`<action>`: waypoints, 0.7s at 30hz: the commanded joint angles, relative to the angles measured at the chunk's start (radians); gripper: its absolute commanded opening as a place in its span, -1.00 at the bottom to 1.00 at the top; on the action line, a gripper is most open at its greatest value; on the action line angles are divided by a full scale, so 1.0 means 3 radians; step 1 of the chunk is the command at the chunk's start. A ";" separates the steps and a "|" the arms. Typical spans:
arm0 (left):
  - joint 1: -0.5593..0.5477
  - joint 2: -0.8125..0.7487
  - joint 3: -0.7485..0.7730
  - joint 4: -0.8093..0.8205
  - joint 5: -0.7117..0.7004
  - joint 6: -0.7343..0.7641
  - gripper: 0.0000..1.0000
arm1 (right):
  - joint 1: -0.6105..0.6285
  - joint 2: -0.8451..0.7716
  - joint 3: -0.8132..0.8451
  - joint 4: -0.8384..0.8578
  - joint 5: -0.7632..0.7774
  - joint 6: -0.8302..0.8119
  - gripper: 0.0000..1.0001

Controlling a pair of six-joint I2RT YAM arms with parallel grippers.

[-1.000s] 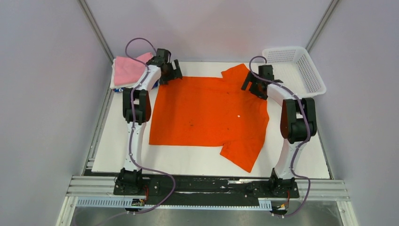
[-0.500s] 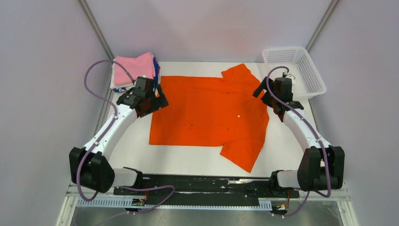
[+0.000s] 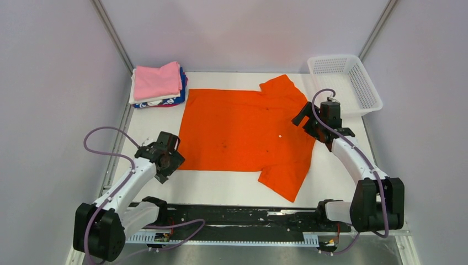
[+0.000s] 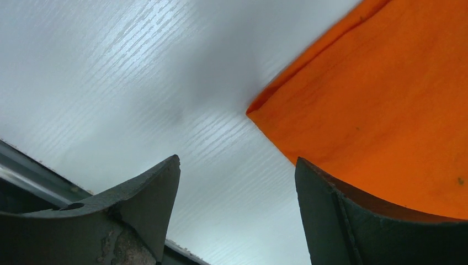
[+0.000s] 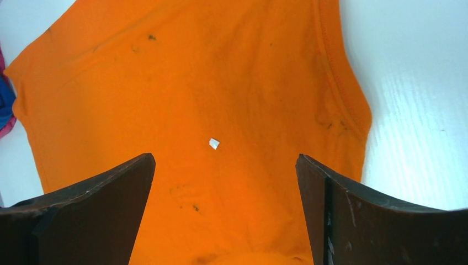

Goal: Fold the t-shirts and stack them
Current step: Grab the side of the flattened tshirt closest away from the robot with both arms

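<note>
Orange shirt [image 5: 221, 83] specks [image 5: 151, 37], perhaps stains, clearest wrist-side.

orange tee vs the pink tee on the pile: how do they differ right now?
The plain bright orange short-sleeved t-shirt lies spread open and flat; the pink t-shirt is folded. The orange one lies directly on the white table, mid-table; the pink one tops a stack of folded shirts in the far left corner. The orange one carries a small white scrap; the pink one looks clean. Both are plain-coloured cloth, and nothing is touching either.
</note>
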 commanded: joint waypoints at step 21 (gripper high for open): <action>0.0051 0.0980 -0.0118 0.0886 -0.0091 -0.0641 -0.18 | 0.0011 -0.0065 0.0050 0.0076 -0.0081 0.0028 1.00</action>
